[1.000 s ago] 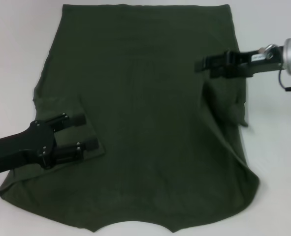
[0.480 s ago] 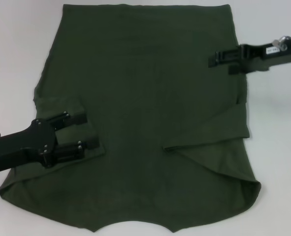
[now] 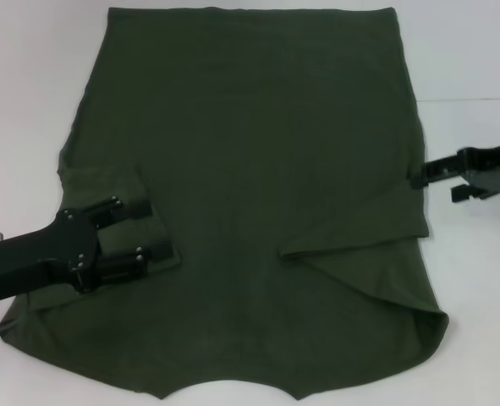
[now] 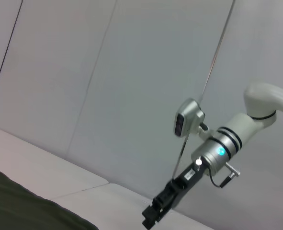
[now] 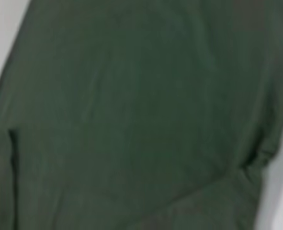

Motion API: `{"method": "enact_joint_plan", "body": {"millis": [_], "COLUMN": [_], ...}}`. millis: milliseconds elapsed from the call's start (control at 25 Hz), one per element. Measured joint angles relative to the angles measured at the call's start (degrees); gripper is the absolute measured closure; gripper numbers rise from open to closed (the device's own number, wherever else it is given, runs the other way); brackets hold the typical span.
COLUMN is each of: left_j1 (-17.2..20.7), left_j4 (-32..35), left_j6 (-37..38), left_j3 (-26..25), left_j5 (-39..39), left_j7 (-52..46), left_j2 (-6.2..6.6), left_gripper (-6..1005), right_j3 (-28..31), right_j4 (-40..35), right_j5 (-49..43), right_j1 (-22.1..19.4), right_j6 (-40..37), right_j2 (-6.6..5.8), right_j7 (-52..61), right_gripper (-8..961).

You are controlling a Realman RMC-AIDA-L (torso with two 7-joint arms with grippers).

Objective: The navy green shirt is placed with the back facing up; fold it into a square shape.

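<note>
Two grippers in my head view. Nearest me, the left gripper point(image 3: 155, 228) sits over the shirt's point(image 3: 258, 169) left folded-in sleeve, fingers spread apart, nothing pinched between them. The shirt lies flat on the white table point(image 3: 469, 59), right sleeve folded inward across the body. Farther off, the right gripper point(image 3: 419, 178) hangs just beside the shirt's right edge, off the cloth; its fingers are open.

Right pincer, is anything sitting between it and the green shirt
Nothing visible. The right pincer hangs at the navy green shirt's right edge, with only bare table beside it.
</note>
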Motion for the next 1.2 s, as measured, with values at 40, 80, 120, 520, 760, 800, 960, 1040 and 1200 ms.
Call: {"method": "enact_joint_plan", "body": {"millis": [40,80,120,520,760,800,960,1040,1200], "left_j1": [0.0,0.0,0.0,0.0,0.0,0.0,0.0,0.0,0.0], "left_j4": [0.0,0.0,0.0,0.0,0.0,0.0,0.0,0.0,0.0], "left_j6": [0.0,0.0,0.0,0.3,0.3,0.4,0.4,0.4,0.4], "left_j3": [0.0,0.1,0.1,0.0,-0.1,-0.1,-0.1,-0.1,-0.1], "left_j5": [0.0,0.0,0.0,-0.1,-0.2,-0.2,-0.2,-0.2,-0.2], "left_j7": [0.0,0.0,0.0,0.0,-0.1,-0.1,-0.2,-0.2,-0.2], "left_j2": [0.0,-0.02,-0.04,-0.11,-0.11,-0.11,-0.05,-0.02,-0.01], "left_gripper": [135,135,135,135,134,134,134,134,134], "right_j3": [0.0,0.0,0.0,0.4,0.4,0.4,0.8,1.4,1.9], "right_j4": [0.4,0.8,1.2,3.2,3.4,3.4,3.4,3.4,3.7], "right_j5": [-0.2,-0.4,-0.5,0.0,0.0,0.0,0.0,0.0,0.0], "right_j1": [-0.2,-0.5,-0.7,-1.0,-1.4,-1.5,-1.8,-1.9,-2.2], "right_j6": [0.5,1.1,1.8,5.4,7.8,8.2,9.3,9.6,10.4], "right_j2": [-0.01,-0.01,0.0,2.47,3.88,4.03,4.58,4.83,5.33], "right_j7": [-0.1,-0.3,-0.6,-4.2,-5.8,-6.0,-6.9,-7.5,-8.4], "right_gripper": [46,48,49,59,65,66,71,73,77]}}
